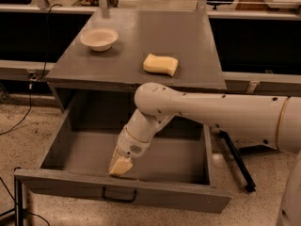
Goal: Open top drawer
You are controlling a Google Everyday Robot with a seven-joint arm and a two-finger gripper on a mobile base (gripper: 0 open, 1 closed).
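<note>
The top drawer (188, 197) is pulled far out from under the desk (141, 27). You can see deep into its bare grey inside. The hand (121, 166) is down inside the drawer, right behind the front board. I cannot tell if the hand is open or closed. The little dark handle (119, 196) is just below the hand, on the outer side of that board.

I think the job is almost done. To do it well, the hand should pull straight toward the front, slow and even, so the drawer does not twist to one side. It should stop before the drawer comes all the way out. Then it should lift straight up so it does not bump the board.

Now count. Far up and left of the hand is one bowl (99, 37). Around the hand is one drawer, with one handle. There is one hand. Up and a bit right of the hand is one yellow sponge (161, 64). One white arm (211, 112) goes off to the right. One desk carries the bowl and the sponge.
</note>
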